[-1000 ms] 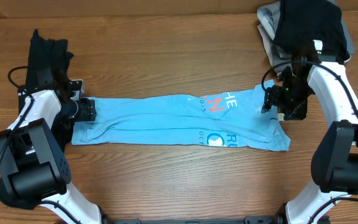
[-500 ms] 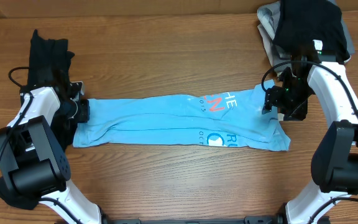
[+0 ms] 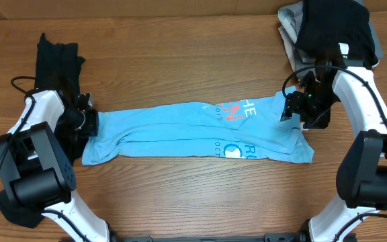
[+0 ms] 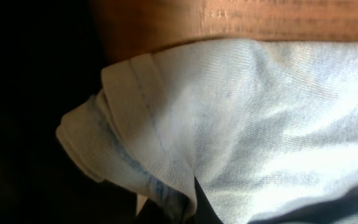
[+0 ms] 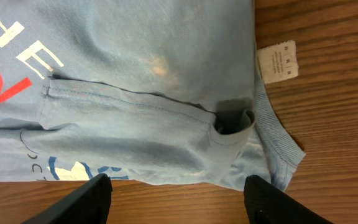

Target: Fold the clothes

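1. Writing: the T-shirt (image 3: 180, 128) carries large white letters "HE" (image 5: 27, 43) over a red "N" (image 5: 2, 90). Nearer the front edge, blue "RU" sits beside a round blue-white logo (image 3: 230, 150), with small text below that begins "OCT"; the rest cannot be read.
2. Label: a white tag (image 5: 277, 61) lies on the wood beside the collar. Its print is too small to read.
3. Form: the T-shirt is light blue and folded lengthwise into a long narrow strip. A stitched hem runs along the strip, and layered hems show at the left end.
4. Position: the strip lies flat across the middle of the table (image 3: 180, 60), running left to right between the two arms.
5. Left gripper (image 3: 88, 123): it is at the strip's left end. In the wrist view the hem layers gather to a pinch at the lower edge, so it is closed on the cloth.
6. Right gripper (image 5: 179, 199): its fingers stand wide apart over the collar end, holding nothing.
7. A black garment (image 3: 58, 59) lies at the far left, behind the left arm.
8. A pile (image 3: 331, 27) of black and grey cloth sits at the far right corner.
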Available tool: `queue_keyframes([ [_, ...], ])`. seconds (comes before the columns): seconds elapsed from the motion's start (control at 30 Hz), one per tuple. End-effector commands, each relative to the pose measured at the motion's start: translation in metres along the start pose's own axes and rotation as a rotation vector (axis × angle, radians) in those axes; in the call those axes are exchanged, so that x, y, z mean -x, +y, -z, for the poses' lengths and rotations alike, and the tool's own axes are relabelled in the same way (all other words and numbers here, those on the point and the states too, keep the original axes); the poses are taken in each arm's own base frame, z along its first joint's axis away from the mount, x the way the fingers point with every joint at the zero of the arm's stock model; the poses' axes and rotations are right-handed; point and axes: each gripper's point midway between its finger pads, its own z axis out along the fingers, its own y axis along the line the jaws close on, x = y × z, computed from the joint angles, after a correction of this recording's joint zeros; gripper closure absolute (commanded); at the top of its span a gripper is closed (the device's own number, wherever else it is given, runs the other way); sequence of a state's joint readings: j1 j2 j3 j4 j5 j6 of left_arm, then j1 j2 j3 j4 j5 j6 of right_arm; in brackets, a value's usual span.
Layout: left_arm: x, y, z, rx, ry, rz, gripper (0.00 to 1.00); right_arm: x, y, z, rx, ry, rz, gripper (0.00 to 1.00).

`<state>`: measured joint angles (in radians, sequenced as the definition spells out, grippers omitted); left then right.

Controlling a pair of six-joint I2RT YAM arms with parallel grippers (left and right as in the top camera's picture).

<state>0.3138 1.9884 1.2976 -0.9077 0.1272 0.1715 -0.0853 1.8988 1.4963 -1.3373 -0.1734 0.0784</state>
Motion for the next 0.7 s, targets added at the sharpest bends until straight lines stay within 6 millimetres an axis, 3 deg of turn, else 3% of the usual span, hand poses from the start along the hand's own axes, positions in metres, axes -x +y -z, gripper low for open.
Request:
queue_keyframes([
  [0.0, 0.002, -0.005, -0.001, -0.025, 0.035, 0.018, 0.96, 0.005, 0.005, 0.017, 0.020, -0.056, 0.004, 0.28],
  [0.07, 0.006, -0.005, 0.004, -0.024, 0.026, 0.017, 0.95, 0.005, 0.005, 0.017, 0.020, -0.057, 0.004, 0.28],
  [0.13, 0.009, -0.005, 0.006, -0.025, 0.015, 0.014, 0.75, 0.005, 0.005, 0.017, 0.020, -0.058, 0.004, 0.27],
  [0.17, 0.010, -0.005, 0.006, -0.026, 0.013, 0.010, 0.72, 0.006, 0.005, 0.017, 0.021, -0.060, 0.005, 0.27],
  [0.23, 0.010, -0.006, 0.006, -0.026, 0.012, 0.004, 0.76, 0.006, 0.005, 0.017, 0.021, -0.061, 0.005, 0.27],
  [0.3, 0.011, -0.008, 0.005, -0.026, 0.012, -0.001, 0.95, 0.006, 0.005, 0.017, 0.021, -0.061, 0.005, 0.26],
  [0.67, -0.004, -0.007, -0.005, -0.013, 0.056, 0.000, 0.96, 0.005, 0.005, 0.017, 0.021, -0.057, 0.004, 0.25],
])
